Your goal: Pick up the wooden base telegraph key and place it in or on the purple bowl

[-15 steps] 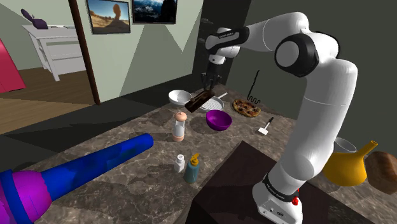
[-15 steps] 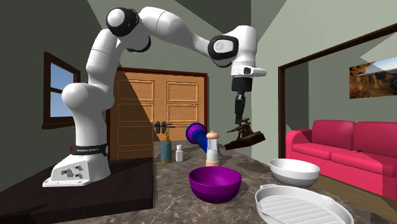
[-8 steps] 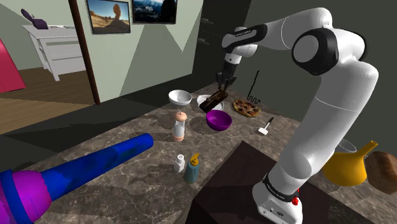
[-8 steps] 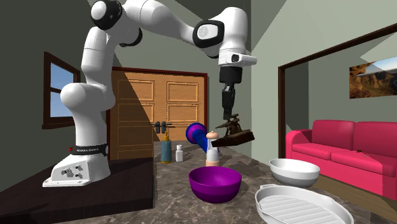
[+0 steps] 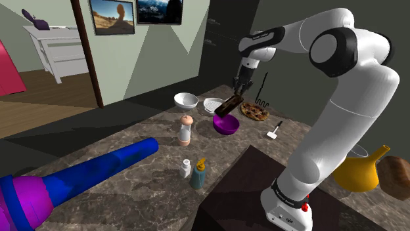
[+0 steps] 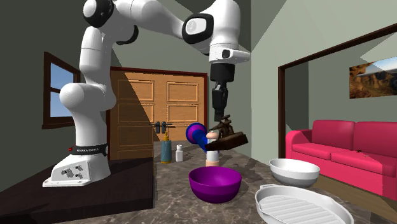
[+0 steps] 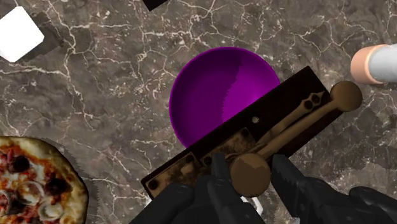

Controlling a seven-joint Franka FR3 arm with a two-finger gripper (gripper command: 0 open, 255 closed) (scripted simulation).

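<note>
While you look this over: the gripper [image 7: 248, 173] is closed on the telegraph key [image 7: 254, 137]. Both black fingers pinch the round brown fitting near one end of its dark base. The key's brown lever runs along the base to a second knob at the other end.

The key is in the air, clear of the marble counter [image 5: 131, 177]. In the wrist view, part of its base crosses the rim of the purple bowl [image 7: 213, 95] on the side nearer the salt shaker [image 7: 375, 63], and the rest hangs outside the rim. In the second exterior view you see a clear gap between key and bowl, with no contact, and the base tilted a little. The bowl sits upright on the counter with nothing visible in it.

Around the bowl you have:
- a pizza [image 5: 254, 111] just beyond it
- a white spatula [image 5: 273, 131] toward the shoulder view's right
- a white bowl [image 5: 186, 100] and a ridged white dish [image 5: 213, 104] side by side just beyond it, a little to the left in the shoulder view
- two small bottles [image 5: 192, 172] nearer the stand
- a blue and purple cone [image 5: 79, 174] lying across the near counter
- a yellow jug [image 5: 360, 169] behind the arm
</note>
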